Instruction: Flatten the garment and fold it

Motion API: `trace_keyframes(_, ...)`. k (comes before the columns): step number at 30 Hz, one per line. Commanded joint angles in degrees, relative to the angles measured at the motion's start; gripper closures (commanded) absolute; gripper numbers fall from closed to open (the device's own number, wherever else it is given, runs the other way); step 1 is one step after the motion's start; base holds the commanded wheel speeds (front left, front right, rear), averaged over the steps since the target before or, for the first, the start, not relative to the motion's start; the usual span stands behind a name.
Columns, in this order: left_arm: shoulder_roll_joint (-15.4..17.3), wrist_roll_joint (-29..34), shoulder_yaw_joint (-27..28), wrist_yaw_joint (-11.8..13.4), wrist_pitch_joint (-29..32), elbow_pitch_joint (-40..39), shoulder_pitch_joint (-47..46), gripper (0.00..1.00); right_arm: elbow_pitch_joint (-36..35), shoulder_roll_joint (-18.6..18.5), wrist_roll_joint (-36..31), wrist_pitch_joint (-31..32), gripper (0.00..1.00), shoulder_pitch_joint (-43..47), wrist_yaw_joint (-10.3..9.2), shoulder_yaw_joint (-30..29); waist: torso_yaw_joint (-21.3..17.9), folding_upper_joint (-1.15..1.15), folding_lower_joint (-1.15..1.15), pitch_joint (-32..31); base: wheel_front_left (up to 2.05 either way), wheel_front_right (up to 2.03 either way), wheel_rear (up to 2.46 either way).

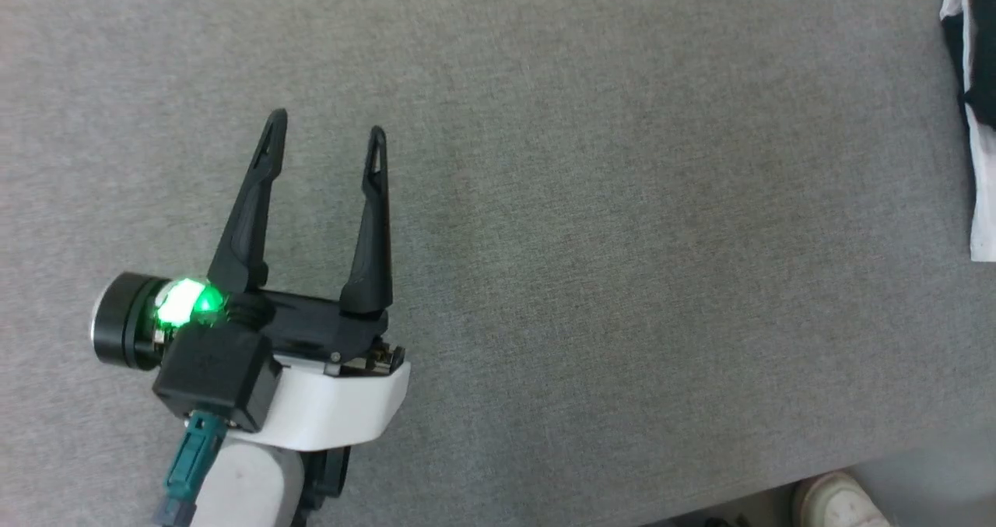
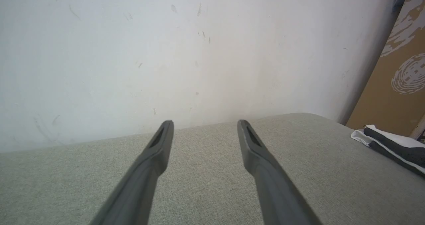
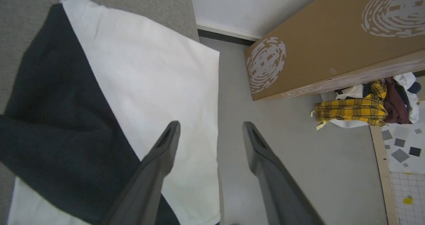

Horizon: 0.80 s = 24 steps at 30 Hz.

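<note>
The garment [image 3: 149, 72], a white T-shirt with black sleeves, lies folded at the right end of the grey fabric surface, its edge reaching the surface's border. A strip of it shows at the head view's right edge [image 1: 982, 122] and low at the left wrist view's right edge [image 2: 391, 145]. My right gripper [image 3: 211, 127] hovers open above the garment's right border, with nothing between its fingers. Far to the left of the garment, my left gripper [image 1: 327, 126] stands open over bare grey fabric [image 2: 205, 123], holding nothing.
A brown cardboard box [image 3: 332, 42] stands on the floor beside the surface, with a heap of clothes including a yellow plaid one [image 3: 352, 110] behind it. A white wall [image 2: 166, 52] backs the grey surface [image 1: 583, 239]. A person's white shoe [image 1: 840, 504] shows at the bottom.
</note>
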Motion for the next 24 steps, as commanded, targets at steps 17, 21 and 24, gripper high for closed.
trace_keyframes(17,-1.59,-5.58,1.91,1.12,-6.43,4.66,10.13,0.0,-13.03,9.94,4.82,-13.82,0.0,14.03,-0.12,-6.05,6.2,0.0,0.0,-19.38,0.0,0.0,0.0)
trace_keyframes(21,-1.61,-7.33,2.64,0.68,-6.7,6.37,12.08,0.0,-20.52,14.74,1.5,-16.43,0.0,20.1,-0.12,-9.81,7.63,0.0,0.0,-22.93,0.0,0.0,0.0)
trace_keyframes(24,-1.24,-8.13,2.96,0.14,-6.78,8.07,12.87,0.0,-27.34,18.65,-2.01,-17.72,0.0,24.86,-0.12,-12.04,8.56,0.0,0.0,-25.03,0.0,0.0,0.0)
